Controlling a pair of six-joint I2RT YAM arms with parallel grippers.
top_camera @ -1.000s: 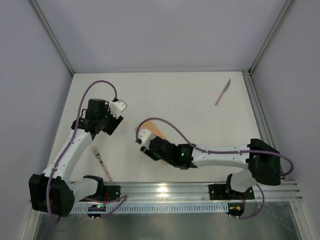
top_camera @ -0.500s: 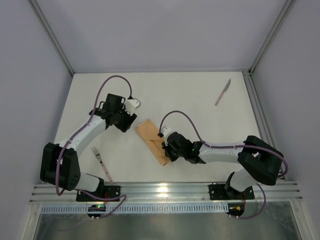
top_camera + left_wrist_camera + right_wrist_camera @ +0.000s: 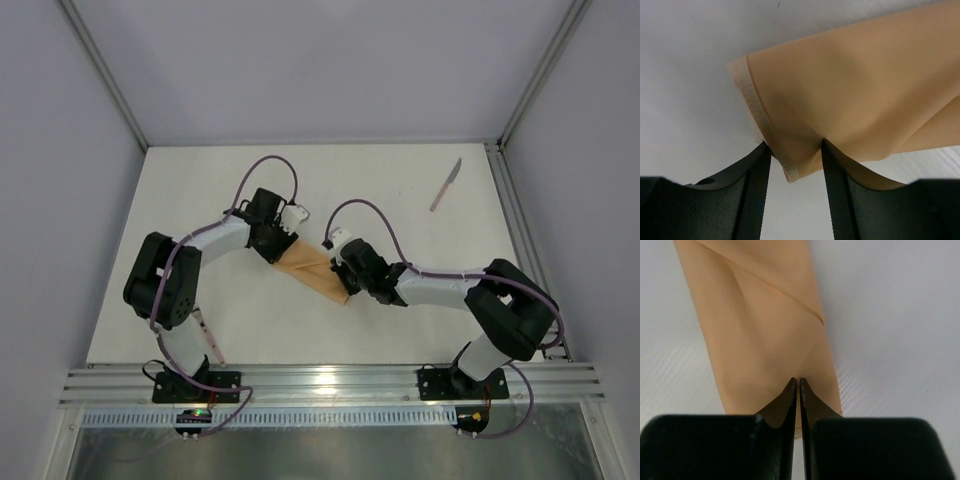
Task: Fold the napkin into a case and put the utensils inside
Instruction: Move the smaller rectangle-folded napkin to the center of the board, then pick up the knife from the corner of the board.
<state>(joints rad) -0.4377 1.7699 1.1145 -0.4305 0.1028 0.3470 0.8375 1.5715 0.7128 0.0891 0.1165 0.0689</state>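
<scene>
The peach-orange napkin [image 3: 312,270] lies on the table as a narrow folded strip, running diagonally between both arms. My left gripper [image 3: 283,243] is at its upper-left end. In the left wrist view it [image 3: 794,145] stands open astride the hemmed corner of the napkin [image 3: 865,90]. My right gripper [image 3: 344,268] is over the strip's lower-right part. In the right wrist view its jaws [image 3: 798,380] are shut, pinching the napkin [image 3: 760,325] where creases converge. The pale knife [image 3: 446,185] lies far back right. The pink fork [image 3: 211,345] lies near the front left, partly hidden by the left arm.
The white table ends at a metal rail [image 3: 330,380] along the near side. Frame posts and grey walls close in the left, back and right sides.
Both arms came down onto the napkin. The left gripper came right to its upper-left corner. The right gripper closed and the strip now lies further up and right.
</scene>
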